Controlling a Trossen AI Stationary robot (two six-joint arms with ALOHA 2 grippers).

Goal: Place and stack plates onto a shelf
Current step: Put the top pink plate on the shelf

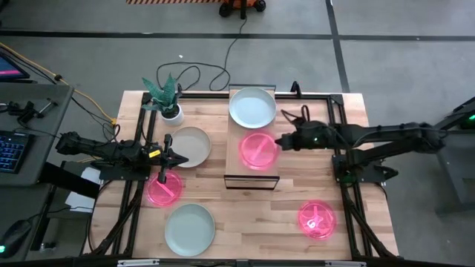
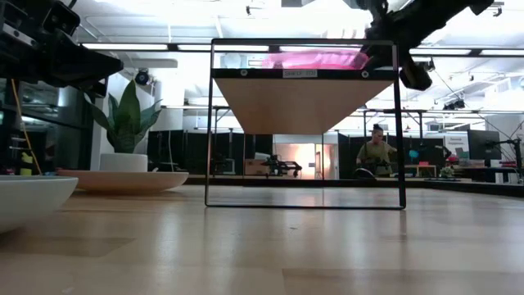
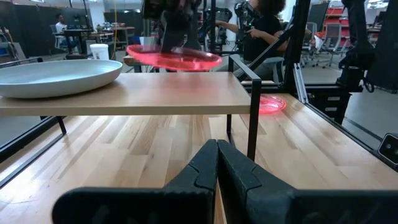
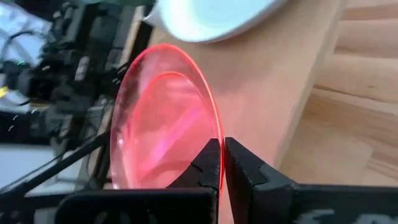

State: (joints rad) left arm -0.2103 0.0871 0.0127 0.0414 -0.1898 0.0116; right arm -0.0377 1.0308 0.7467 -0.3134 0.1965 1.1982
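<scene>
The shelf [image 1: 252,178] stands mid-table with a pale mint plate [image 1: 252,107] lying on its far end. My right gripper [image 1: 280,141] reaches in from the table's right and is shut on a pink plate [image 1: 258,150] over the shelf's middle. My left gripper [image 1: 167,158] is shut and holds nothing. It hovers left of the shelf, between a whitish plate [image 1: 191,145] and a pink plate [image 1: 163,188], both flat on the table. A mint plate [image 1: 189,228] lies by the near edge and another pink plate [image 1: 317,219] lies near right. My right gripper pinches the pink plate's rim [image 4: 217,140] on its right-hand side between the two fingers [image 4: 205,165]. The fingers come in slanting down from the table's right. The plate [image 3: 174,59] is held roughly level just above the shelf board [image 3: 155,93]. I cannot tell whether it touches the board.
A small white pot with a green plant [image 1: 169,104] stands at the far left, beside the whitish plate. The shelf's thin black frame legs [image 2: 401,131] rise from the table. Bare wood [image 1: 252,222] shows between the shelf's near end and the near edge.
</scene>
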